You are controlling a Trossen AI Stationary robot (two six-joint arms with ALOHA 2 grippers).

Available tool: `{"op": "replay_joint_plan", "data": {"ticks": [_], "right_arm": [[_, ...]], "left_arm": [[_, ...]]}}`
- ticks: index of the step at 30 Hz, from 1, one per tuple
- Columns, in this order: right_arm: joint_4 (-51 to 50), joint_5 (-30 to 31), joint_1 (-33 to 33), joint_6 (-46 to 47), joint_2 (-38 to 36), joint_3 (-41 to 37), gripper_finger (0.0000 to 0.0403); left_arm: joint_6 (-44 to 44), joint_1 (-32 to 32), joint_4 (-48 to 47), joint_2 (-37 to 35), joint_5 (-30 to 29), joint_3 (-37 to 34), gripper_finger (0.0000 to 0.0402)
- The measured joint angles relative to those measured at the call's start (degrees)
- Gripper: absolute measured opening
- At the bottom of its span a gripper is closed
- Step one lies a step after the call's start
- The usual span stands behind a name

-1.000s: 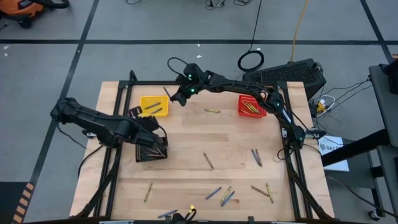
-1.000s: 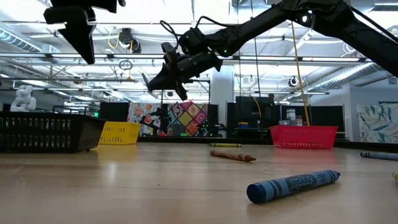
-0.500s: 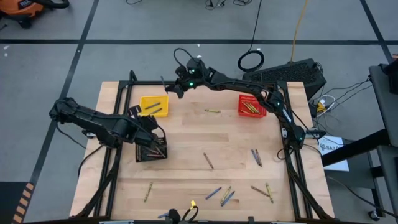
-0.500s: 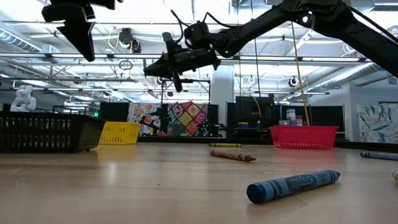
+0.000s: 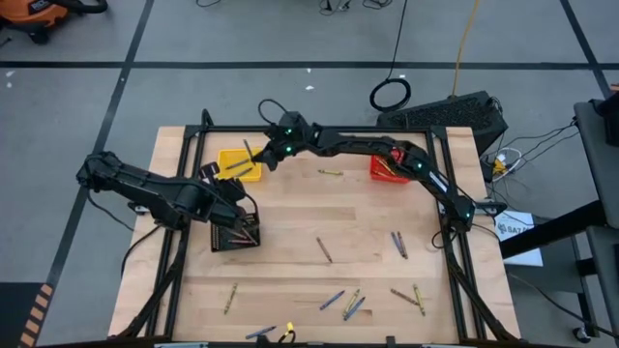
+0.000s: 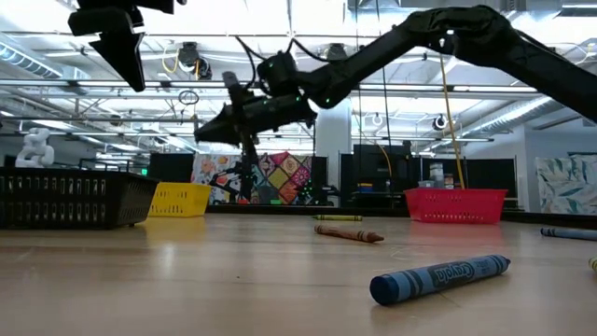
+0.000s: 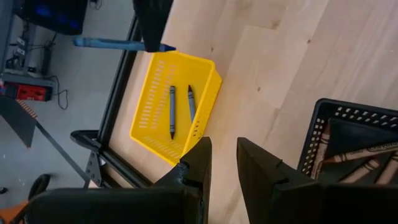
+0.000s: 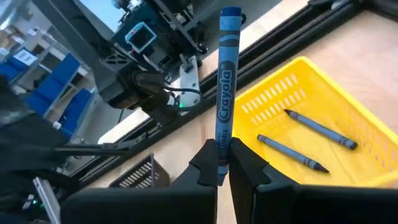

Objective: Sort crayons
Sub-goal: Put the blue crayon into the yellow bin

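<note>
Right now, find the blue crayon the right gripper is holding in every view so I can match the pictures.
High view: blue crayon, beside the yellow basket.
Low view: a thin stick at the tip of the right gripper, above the basket.
Left wrist view: beyond the basket, crayon.
Right wrist view: centre, upright.
Shared landmark: the yellow basket.

Pale wood table [image 5: 290, 222], light grain. Yellow mesh basket [image 5: 238, 164] with two blue crayons [image 7: 180, 109] inside. Red mesh basket [image 5: 387, 166], yellowish sticks in it. Black mesh basket [image 5: 235, 232] with brown crayons [image 7: 364, 163]. Blue crayon [image 8: 225, 93], darker blue lettering on wrapper, between dark fingers [image 8: 205, 165]. Loose on wood: brown stick [image 5: 325, 250], blue-purple pair [image 5: 397, 243], yellow-green ones [image 5: 419, 298], one yellow-green [image 5: 331, 172] near the red basket. Blue crayon [image 6: 438, 277] close up in low view, dark print on label. Arms black. Grey floor with dark lines.
</note>
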Motion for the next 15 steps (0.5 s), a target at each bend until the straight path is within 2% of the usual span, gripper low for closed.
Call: {"op": "replay_joint_plan", "data": {"ticks": [11,15], "right_arm": [[0.49,0.07,0.80,2.43,2.71,0.03,0.0000],[3.52,0.15,0.83,3.86,4.26,0.03,0.0000]], "left_arm": [[0.00,-0.04,0.18,0.00,0.01,0.00,0.0068],[0.00,-0.04,0.55,0.00,0.03,0.00,0.0068]]}}
